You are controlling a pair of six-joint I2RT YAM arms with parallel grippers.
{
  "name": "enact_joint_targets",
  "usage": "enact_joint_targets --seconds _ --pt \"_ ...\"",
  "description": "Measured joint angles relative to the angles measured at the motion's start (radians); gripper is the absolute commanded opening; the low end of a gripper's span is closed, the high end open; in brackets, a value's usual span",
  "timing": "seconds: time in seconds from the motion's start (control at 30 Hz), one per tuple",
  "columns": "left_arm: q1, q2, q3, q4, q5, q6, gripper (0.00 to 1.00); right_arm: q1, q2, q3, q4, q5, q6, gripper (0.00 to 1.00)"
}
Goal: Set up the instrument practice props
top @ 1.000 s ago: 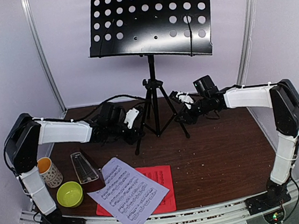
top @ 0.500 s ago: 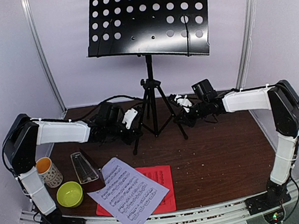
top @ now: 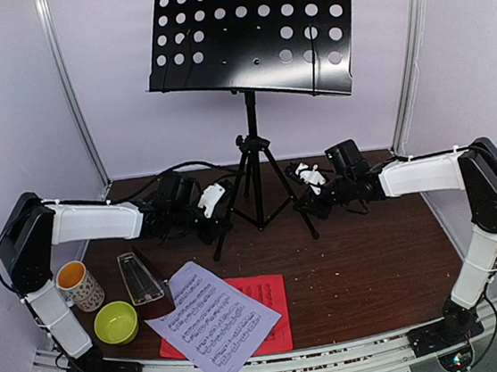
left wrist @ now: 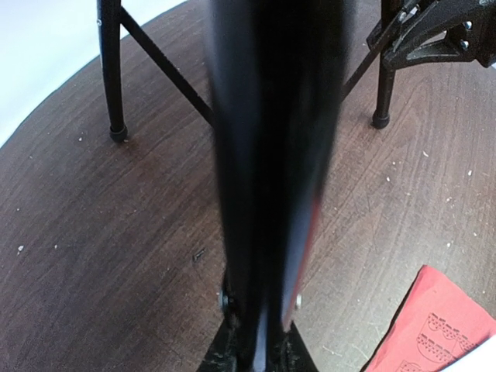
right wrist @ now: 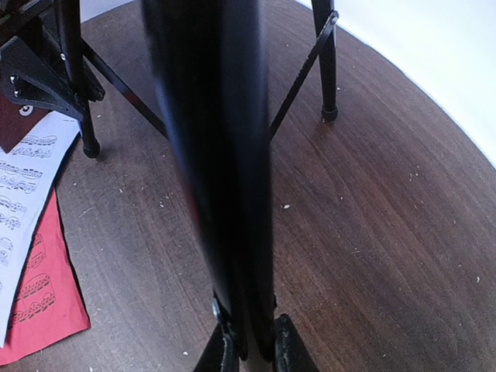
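2 stand [top: 249,29] legs now clamped: L pincer [top: 220,216], R pincer [top: 303,199].

music stand [top: 249,33] at the back; overlapping sheets [top: 214,320] before it; metronome [top: 143,281], bowl [top: 116,322], mug [top: 79,286] to their left.

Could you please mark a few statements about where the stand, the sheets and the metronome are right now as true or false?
1. The white sheet lies partly over the red sheet. True.
2. A sheet rests on the desk of the music stand. False: the desk is bare, and both sheets lie on the table.
3. The right fingers are shut on a leg of the music stand. True.
4. The metronome stands on the right arm's side of the sheets. False: it stands on the left arm's side, next to the green bowl.
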State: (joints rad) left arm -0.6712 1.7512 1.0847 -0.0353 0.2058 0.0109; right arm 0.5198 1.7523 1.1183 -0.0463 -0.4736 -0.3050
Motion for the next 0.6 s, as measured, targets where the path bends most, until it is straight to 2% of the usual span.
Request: enact_joint_targets --seconds 0.6 --pt "-0.002 -0.097 -0.09 -0.009 0.002 0.017 0.0 0.032 -0.096 -0.077 -0.064 0.093 0.092 0.0"
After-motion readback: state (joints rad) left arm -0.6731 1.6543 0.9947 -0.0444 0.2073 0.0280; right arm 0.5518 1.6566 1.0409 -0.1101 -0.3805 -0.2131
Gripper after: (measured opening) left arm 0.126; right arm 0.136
